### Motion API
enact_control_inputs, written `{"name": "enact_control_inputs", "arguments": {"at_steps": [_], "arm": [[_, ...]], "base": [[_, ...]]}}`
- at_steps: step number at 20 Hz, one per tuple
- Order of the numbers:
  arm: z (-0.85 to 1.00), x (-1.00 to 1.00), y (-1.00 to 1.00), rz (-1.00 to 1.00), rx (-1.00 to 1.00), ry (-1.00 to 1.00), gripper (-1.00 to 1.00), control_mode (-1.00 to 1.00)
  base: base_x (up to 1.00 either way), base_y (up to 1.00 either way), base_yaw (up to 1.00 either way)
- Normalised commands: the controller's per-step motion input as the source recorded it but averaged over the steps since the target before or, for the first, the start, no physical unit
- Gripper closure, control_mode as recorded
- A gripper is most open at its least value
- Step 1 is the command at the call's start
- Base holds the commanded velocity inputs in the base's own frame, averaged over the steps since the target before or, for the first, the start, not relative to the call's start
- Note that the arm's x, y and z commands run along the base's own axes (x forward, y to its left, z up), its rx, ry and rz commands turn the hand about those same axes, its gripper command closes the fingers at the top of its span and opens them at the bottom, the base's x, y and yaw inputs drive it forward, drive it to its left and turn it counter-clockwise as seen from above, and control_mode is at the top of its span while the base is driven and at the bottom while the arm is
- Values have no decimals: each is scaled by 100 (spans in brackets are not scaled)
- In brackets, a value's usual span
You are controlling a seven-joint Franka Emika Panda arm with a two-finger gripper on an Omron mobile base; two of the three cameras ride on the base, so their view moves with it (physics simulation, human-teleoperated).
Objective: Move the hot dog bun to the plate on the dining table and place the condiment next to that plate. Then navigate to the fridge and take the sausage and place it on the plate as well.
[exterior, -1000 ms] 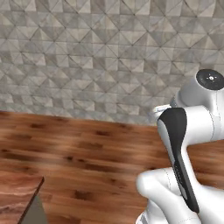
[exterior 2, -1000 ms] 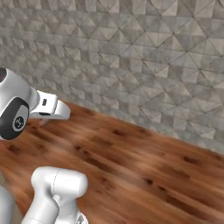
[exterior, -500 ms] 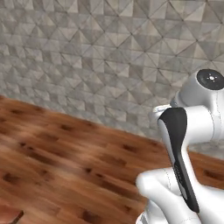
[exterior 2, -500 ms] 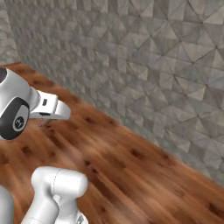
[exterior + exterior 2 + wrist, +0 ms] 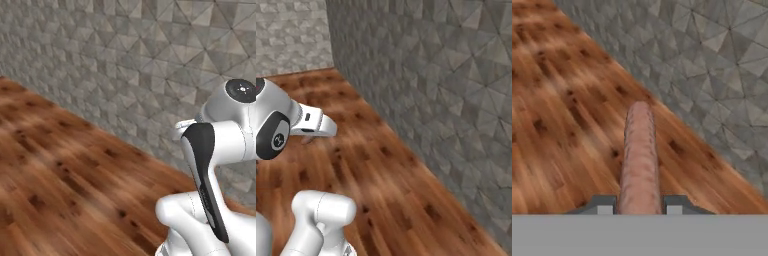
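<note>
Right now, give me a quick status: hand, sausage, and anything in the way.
Hand shut on the sausage. Sausage sticks straight out from the fingertips, over wood floor. Grey tiled wall ahead; plate and table not in sight.

2 rear base views, shared floor point(image 5: 75, 190) and wall point(image 5: 446, 75)

Base turned: wall point(image 5: 125, 65) nearer, corner visible (table edge gone).

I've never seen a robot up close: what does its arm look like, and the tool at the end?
The arm is glossy white, built of rounded tube-like segments, with black inlays along the joints and a dark round cap on one joint. No loose cables show. The tool ends in two small dark grey finger tips with pale square pads.
</note>
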Motion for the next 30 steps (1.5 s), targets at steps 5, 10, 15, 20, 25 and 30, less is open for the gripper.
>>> {"name": "enact_control_inputs", "arguments": {"at_steps": [5, 10, 15, 20, 25, 30], "arm": [[0, 0, 0, 0, 0, 0, 100, 100], [0, 0, 0, 0, 0, 0, 100, 100], [0, 0, 0, 0, 0, 0, 100, 100], [0, 0, 0, 0, 0, 0, 100, 100], [0, 0, 0, 0, 0, 0, 100, 100], [0, 0, 0, 0, 0, 0, 100, 100]], "base": [[100, -25, 52], [100, -22, 53], [96, -21, 54], [88, -16, 57], [76, -13, 62], [76, -15, 61]]}}
